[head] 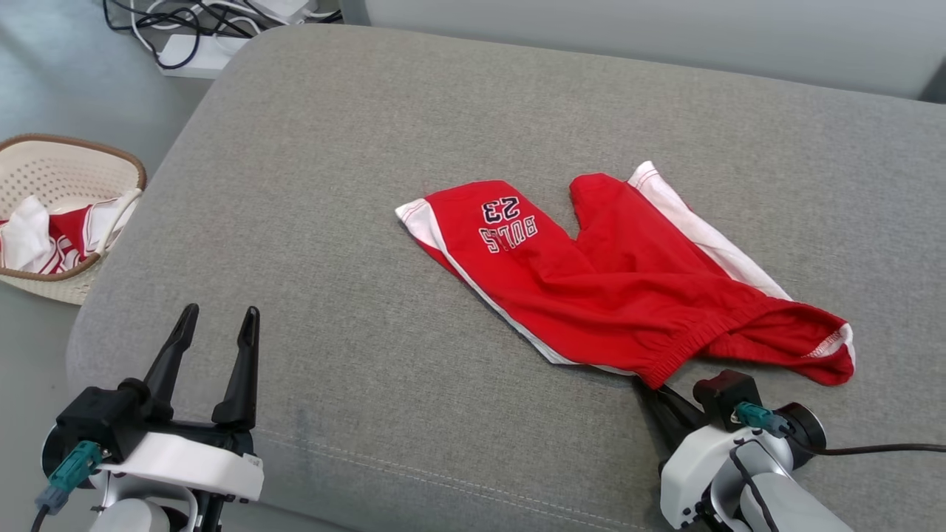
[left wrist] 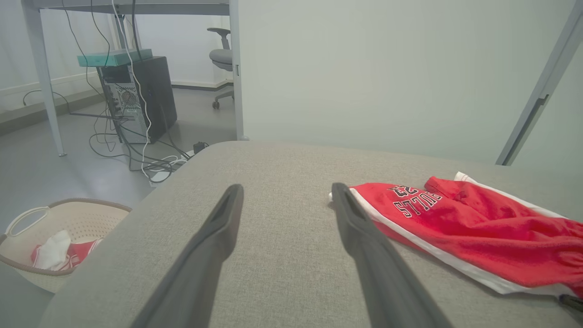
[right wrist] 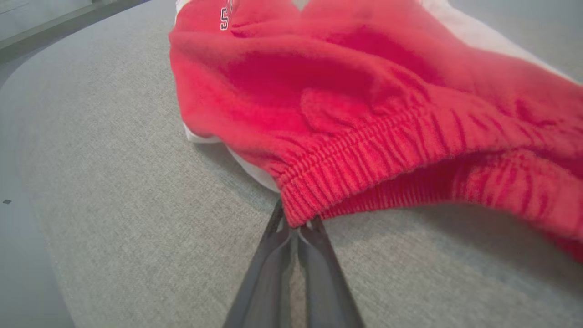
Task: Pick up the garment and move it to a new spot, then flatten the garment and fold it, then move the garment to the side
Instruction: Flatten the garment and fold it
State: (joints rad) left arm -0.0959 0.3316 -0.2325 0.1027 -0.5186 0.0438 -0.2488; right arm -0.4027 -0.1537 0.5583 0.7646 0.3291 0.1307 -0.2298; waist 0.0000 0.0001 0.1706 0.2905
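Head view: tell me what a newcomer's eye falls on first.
Red shorts lie rumpled on the grey cushion, right of centre. The right gripper is shut on their waistband; the left gripper hangs open at lower left. A basket of clothes sits far left.

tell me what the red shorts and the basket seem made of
Red shorts: soft matte knit, likely fleecy cotton or polyester; fuzzy nap, ribbed elastic waistband. Basket: probably cream moulded plastic; regular perforations, brown rim.

the red shorts (head: 613, 281) bear "bulls" and "23" — printed on one leg, upside down.
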